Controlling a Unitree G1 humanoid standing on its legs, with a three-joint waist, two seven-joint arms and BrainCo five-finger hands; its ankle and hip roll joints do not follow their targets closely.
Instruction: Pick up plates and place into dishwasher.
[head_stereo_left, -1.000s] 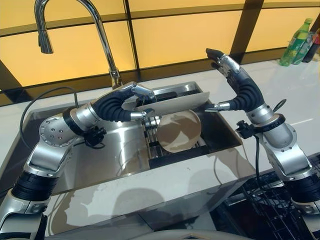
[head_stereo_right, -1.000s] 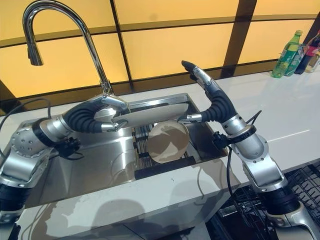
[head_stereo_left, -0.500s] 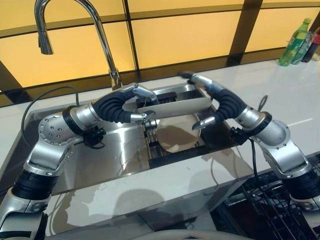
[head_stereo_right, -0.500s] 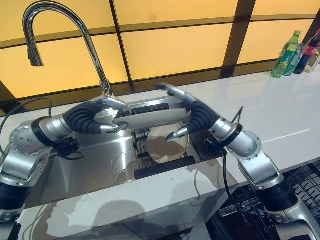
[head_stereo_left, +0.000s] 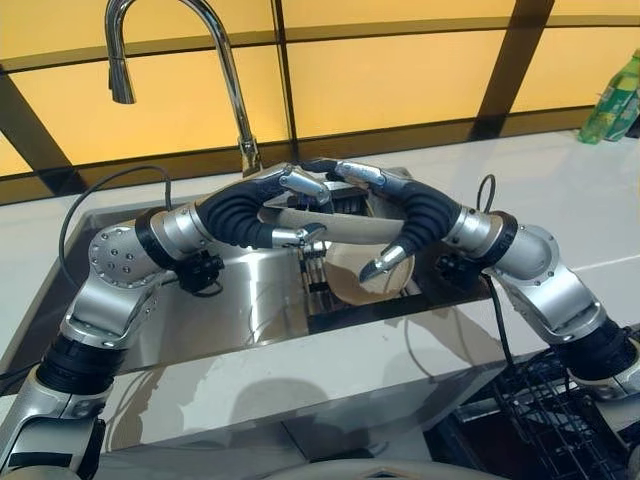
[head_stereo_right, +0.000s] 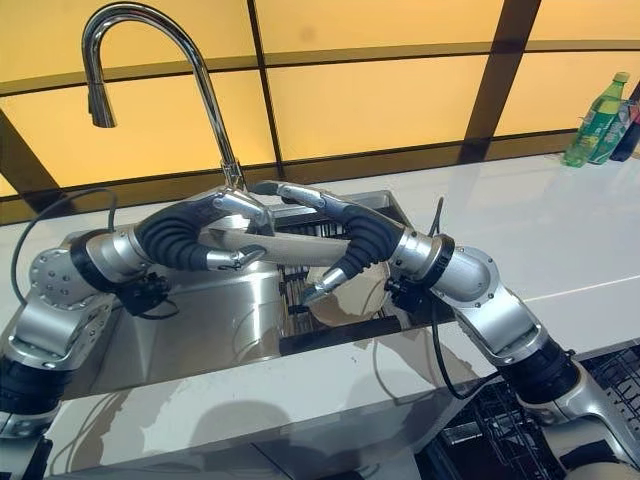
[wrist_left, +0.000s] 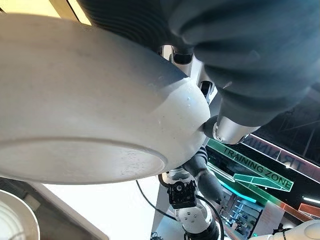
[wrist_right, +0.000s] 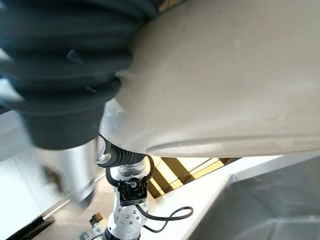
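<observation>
A white plate (head_stereo_left: 345, 228) hangs level above the sink, its underside close up in the left wrist view (wrist_left: 90, 100) and the right wrist view (wrist_right: 225, 85). My left hand (head_stereo_left: 290, 186) is shut on the plate's left edge, fingers over the top and thumb beneath. My right hand (head_stereo_left: 405, 200) lies over the plate's right end. Its fingers stretch along the top and its thumb (head_stereo_left: 385, 264) hangs apart below the plate. A second pale plate (head_stereo_left: 350, 278) stands on edge in the rack inside the sink, under the held one.
The steel sink (head_stereo_left: 230, 305) has a tall curved faucet (head_stereo_left: 228, 70) behind it. A white counter runs to the right, with a green bottle (head_stereo_left: 618, 100) at the far end. A black wire dishwasher rack (head_stereo_left: 530, 425) shows at the lower right.
My right hand has swung down from its raised pose and come onto the plate's right end. The left hand still holds the plate. The whole picture has shifted slightly rightward.
</observation>
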